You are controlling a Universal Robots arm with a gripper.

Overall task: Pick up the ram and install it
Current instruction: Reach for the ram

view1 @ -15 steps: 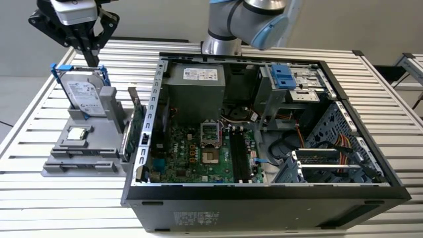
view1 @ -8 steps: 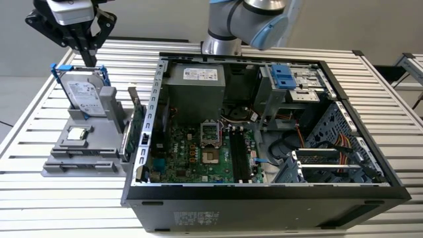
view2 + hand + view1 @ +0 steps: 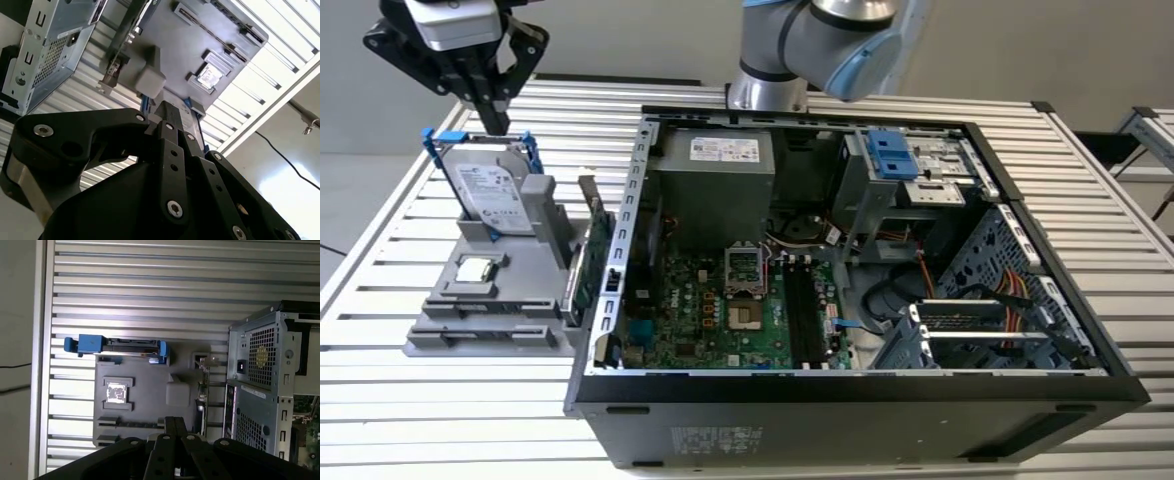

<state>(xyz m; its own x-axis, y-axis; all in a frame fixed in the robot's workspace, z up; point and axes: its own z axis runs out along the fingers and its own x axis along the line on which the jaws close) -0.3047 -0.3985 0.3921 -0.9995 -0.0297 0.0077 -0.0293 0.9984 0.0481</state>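
Slats of pale metal form the counter [image 3: 400, 400], which carries an open computer case [image 3: 854, 395] and, at the case's 9 o'clock in the exterior view, a grey fixture [image 3: 454, 340].

The ram [image 3: 131, 423] stands edge-on in a long slot of that fixture, showing as a thin dark line in the first wrist view. It is outside the case and nothing grips it. In the exterior view its slot lies at 6 o'clock from a small silver chip [image 3: 478, 268] seated on the fixture.

At 12 o'clock from the chip, a hard drive [image 3: 491, 195] in a blue-handled frame stands upright. A larger green board [image 3: 594, 270] stands on edge between the fixture and the case wall.

The end effector [image 3: 495, 122] hangs at the exterior view's 11 o'clock corner, pointing down just above the top edge of the hard drive's blue frame. It does not touch the frame. Its black fingers [image 3: 172, 150] are pressed together with nothing between them.

The arm [image 3: 814, 40] rises behind the case at 12 o'clock. Inside the case the motherboard [image 3: 707, 310] lies flat, with long black slots [image 3: 798, 310] at its 3 o'clock side.
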